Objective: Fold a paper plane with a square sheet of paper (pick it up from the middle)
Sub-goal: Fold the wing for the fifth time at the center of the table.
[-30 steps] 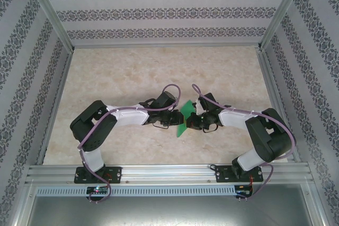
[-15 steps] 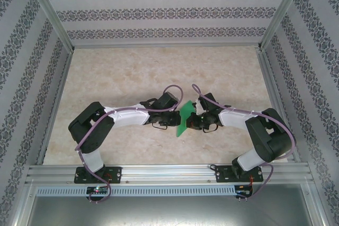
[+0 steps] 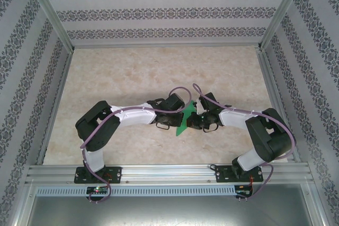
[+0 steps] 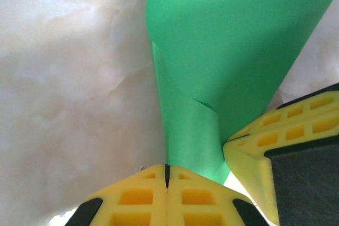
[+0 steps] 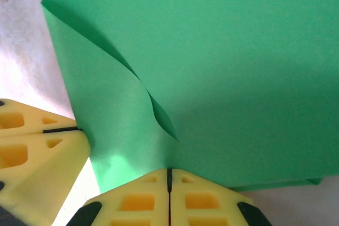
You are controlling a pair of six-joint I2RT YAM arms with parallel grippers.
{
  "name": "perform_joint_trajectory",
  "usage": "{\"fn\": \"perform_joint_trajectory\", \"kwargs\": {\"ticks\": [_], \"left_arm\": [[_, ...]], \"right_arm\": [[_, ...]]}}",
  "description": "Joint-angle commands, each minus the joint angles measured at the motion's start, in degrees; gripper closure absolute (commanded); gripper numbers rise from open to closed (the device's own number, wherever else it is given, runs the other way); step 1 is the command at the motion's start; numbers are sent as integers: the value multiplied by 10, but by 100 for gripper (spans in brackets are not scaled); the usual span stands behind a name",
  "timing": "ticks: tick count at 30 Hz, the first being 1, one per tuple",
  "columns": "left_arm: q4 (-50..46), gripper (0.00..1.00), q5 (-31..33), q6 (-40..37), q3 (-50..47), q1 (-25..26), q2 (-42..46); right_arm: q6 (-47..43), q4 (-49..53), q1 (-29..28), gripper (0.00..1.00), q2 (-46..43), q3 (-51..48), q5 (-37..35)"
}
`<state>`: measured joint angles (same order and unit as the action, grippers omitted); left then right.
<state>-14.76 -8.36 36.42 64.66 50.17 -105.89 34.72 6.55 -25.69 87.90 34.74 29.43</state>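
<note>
- The square sheet of paper [image 3: 184, 118], bright green and already partly folded into overlapping layers, is held up between the two grippers over the near middle of the table [image 3: 132, 72].
- In the top view the sheet stands tilted on edge. Its lower corner points toward the arm bases, and I cannot tell whether that corner touches the surface.
- The left arm [image 3: 132, 116] reaches low from its base toward the centre, elbow out to the left and forearm nearly level.
- The left gripper [image 4: 167, 175] has its yellow fingers pressed together, pinching a narrow folded flap of the paper.
- The right arm [image 3: 238, 116] mirrors it, bent at the elbow on the right and stretched in toward the centre.
- The right gripper [image 5: 169, 175] is likewise clamped on the sheet's edge, beside a curled crease.
- The two sets of fingertips sit just beside each other, at an angle, on the same edge of the paper.
- The tabletop is pale beige with a marbled pattern.
- Walls [image 3: 169, 9] with ornamental grey striped wallpaper enclose it on three sides, and an aluminium frame [image 3: 169, 172] runs along the near edge.
- Purple cables [image 3: 177, 89] loop above both wrists.
</note>
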Motion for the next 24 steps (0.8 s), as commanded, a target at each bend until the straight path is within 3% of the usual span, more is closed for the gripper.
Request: {"fn": "perform_joint_trajectory", "kwargs": {"ticks": [1, 24], "left_arm": [[-21, 94, 20, -25, 9, 11, 1], [71, 94, -96, -27, 8, 23, -22]], "right_arm": [[5, 3, 6, 93, -3, -7, -10], [15, -9, 36, 95, -30, -36, 7]]}}
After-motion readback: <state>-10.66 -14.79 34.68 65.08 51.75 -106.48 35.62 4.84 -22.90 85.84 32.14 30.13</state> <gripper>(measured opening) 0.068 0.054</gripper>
